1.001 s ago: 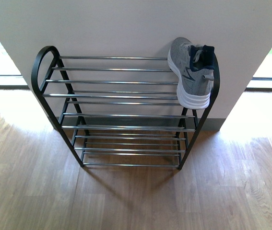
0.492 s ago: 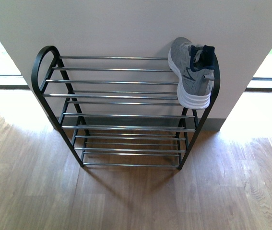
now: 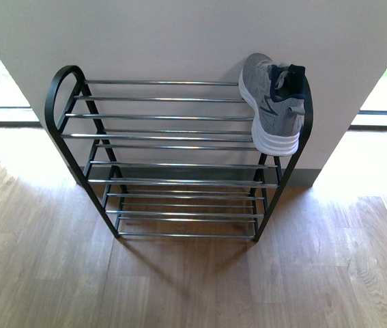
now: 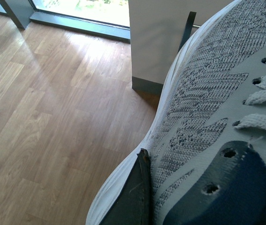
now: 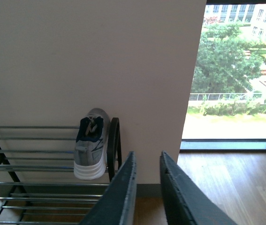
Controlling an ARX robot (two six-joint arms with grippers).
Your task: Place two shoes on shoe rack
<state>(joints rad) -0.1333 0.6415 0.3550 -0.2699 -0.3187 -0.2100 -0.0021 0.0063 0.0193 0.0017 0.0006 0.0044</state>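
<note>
Grips a grey knit white-soled sneaker point(image 4: 203, 93) in the closed jaws of the left gripper point(image 4: 142, 180). Holds the jaws of the right gripper point(image 5: 148, 157) slightly apart, empty, with matching grey sneaker point(image 5: 90, 150) ahead of them atop black-framed silver-rod shoe rack point(image 5: 114, 140).

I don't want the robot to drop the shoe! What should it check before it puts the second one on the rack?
1. Second shoe held by left gripper: ok, a finger presses its side.
2. First shoe on the shoe rack: ok, top tier, right end.
3. Room beside it: ok, the other rods of the top tier hold nothing.
4. Right gripper empty: ok, fingers slightly apart, nothing between.
5. Path from the second shoe to the rack: cannot tell, neither arm shows in the front view.
</note>
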